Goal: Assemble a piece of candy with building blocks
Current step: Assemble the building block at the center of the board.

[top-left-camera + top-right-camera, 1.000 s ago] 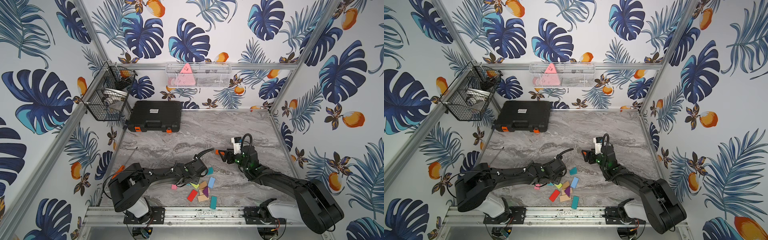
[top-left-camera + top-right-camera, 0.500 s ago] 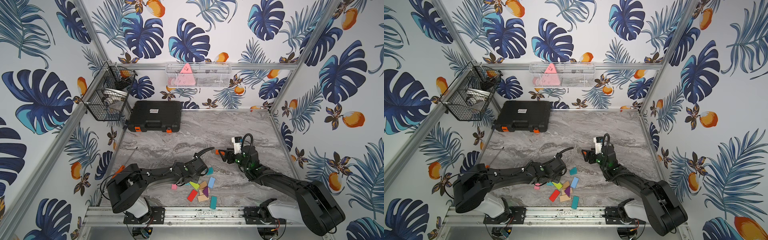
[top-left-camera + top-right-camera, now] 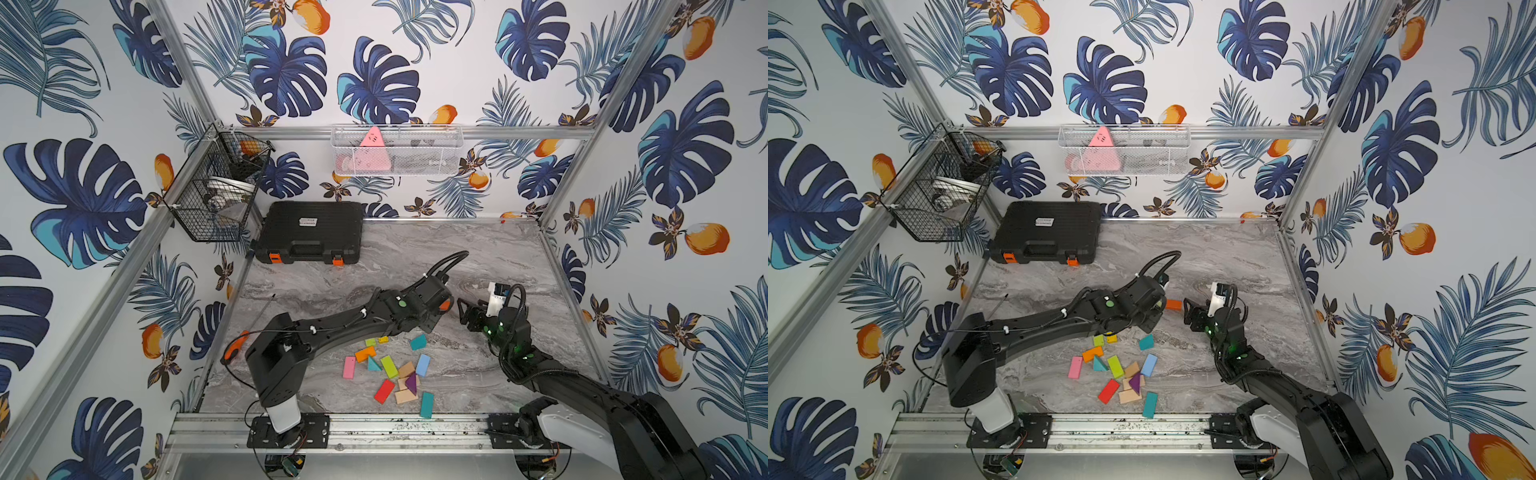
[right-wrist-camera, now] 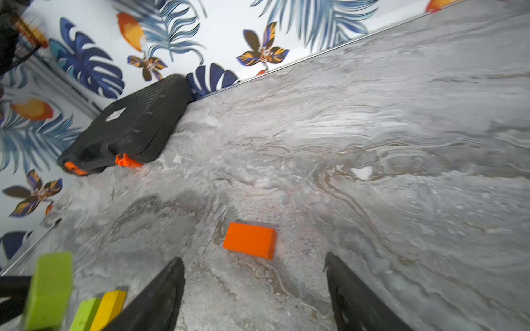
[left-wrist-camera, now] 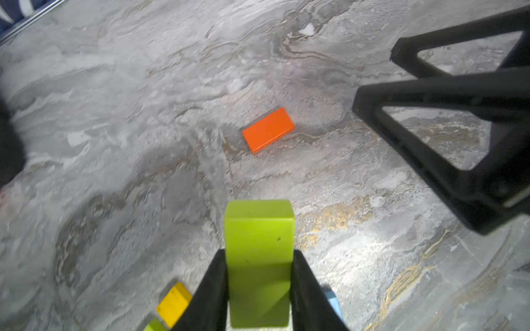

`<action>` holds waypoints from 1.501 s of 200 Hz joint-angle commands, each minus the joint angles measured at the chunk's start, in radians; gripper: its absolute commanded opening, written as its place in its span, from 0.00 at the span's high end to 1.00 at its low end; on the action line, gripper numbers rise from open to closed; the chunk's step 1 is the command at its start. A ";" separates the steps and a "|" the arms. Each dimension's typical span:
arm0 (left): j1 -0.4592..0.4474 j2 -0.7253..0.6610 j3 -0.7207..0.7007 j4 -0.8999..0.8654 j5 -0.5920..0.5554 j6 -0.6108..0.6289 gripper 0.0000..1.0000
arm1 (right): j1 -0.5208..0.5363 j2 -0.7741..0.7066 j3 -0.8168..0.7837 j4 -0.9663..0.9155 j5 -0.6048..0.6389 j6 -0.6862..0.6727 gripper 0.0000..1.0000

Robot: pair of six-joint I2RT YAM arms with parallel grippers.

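My left gripper (image 5: pixel 259 255) is shut on a lime green block (image 5: pixel 259 258), which stands up between the black fingers above the table. An orange block (image 5: pixel 268 129) lies flat on the marble just ahead of it, also seen as the orange block (image 3: pixel 1173 304) between the two arms. My right gripper (image 4: pixel 253 259) is open, its fingers either side of the orange block (image 4: pixel 249 240) but short of it and not touching. The other building blocks (image 3: pixel 390 370) lie scattered near the front edge, in both top views.
A black tool case (image 3: pixel 309 232) sits at the back left. A wire basket (image 3: pixel 216 187) and a white mesh shelf (image 3: pixel 397 149) hang on the walls. An orange-handled screwdriver (image 3: pixel 235 349) lies by the left wall. A metal rail (image 3: pixel 374 428) bounds the front.
My left gripper has closed on the green block and carried it away from the pile, toward the orange block. The right gripper has drawn back a little to the right.
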 commanded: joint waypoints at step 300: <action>0.106 0.775 0.864 -0.268 0.411 0.804 0.75 | -0.037 0.104 0.096 -0.192 0.429 0.346 0.23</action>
